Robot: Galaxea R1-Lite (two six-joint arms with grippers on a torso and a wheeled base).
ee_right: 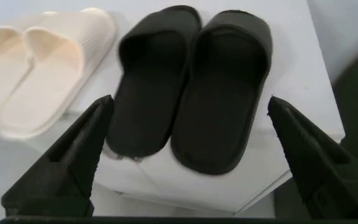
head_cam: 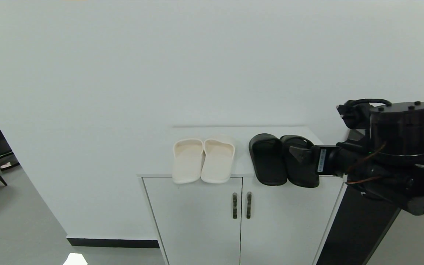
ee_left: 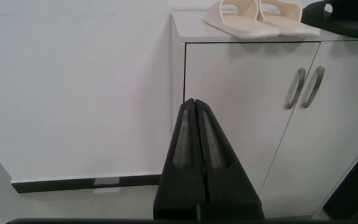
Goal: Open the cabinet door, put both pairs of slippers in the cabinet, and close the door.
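Left pincer (ee_left: 195,102) pressed together, low before white cabinet (head_cam: 197,221); doors (head_cam: 282,228) shut, paired handles (head_cam: 235,205) at centre seam. Right pincer (ee_right: 189,102) spread wide, just before black slippers (head_cam: 271,162) on cabinet top, heels overhanging front edge. Cream slippers (head_cam: 202,160) beside them, leftward. Plain white wall (head_cam: 160,55) behind.

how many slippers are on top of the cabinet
4, all on the cabinet top: the two cream slippers lie side by side toward the robot's left, and the two black slippers lie side by side toward its right. None looks hidden.
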